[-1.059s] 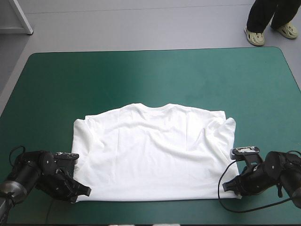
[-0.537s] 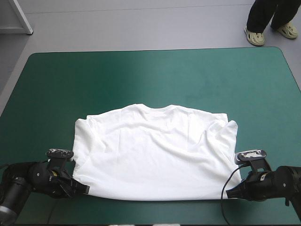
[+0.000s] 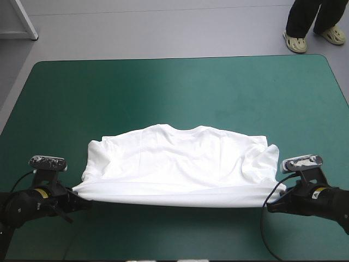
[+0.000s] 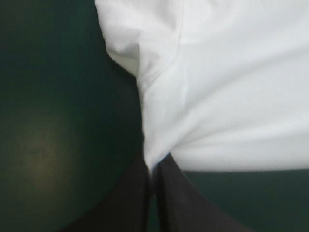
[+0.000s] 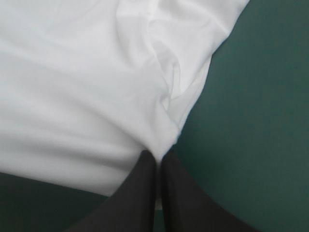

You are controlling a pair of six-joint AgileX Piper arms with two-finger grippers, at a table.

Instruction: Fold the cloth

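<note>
The white T-shirt (image 3: 180, 164) lies on the teal-green cover with its collar toward the far edge. Its near hem is lifted off the table and stretched in a taut line between the two grippers. My left gripper (image 3: 82, 203) is shut on the T-shirt at the near left corner; in the left wrist view the cloth (image 4: 217, 87) fans out from the pinched tip of that gripper (image 4: 153, 166). My right gripper (image 3: 274, 203) is shut on the T-shirt at the near right corner, and the cloth (image 5: 82, 82) spreads ahead of the closed gripper (image 5: 158, 155) in the right wrist view.
Bare teal-green cover (image 3: 174, 93) stretches from the collar to the table's far edge and on both sides. A strip of cover (image 3: 174, 234) shows beneath the raised hem by the near edge.
Both grippers have lifted the near hem and carried it toward the far side. The hem, earlier flat by the near edge, now hangs taut above the cover and the shirt looks shorter.
</note>
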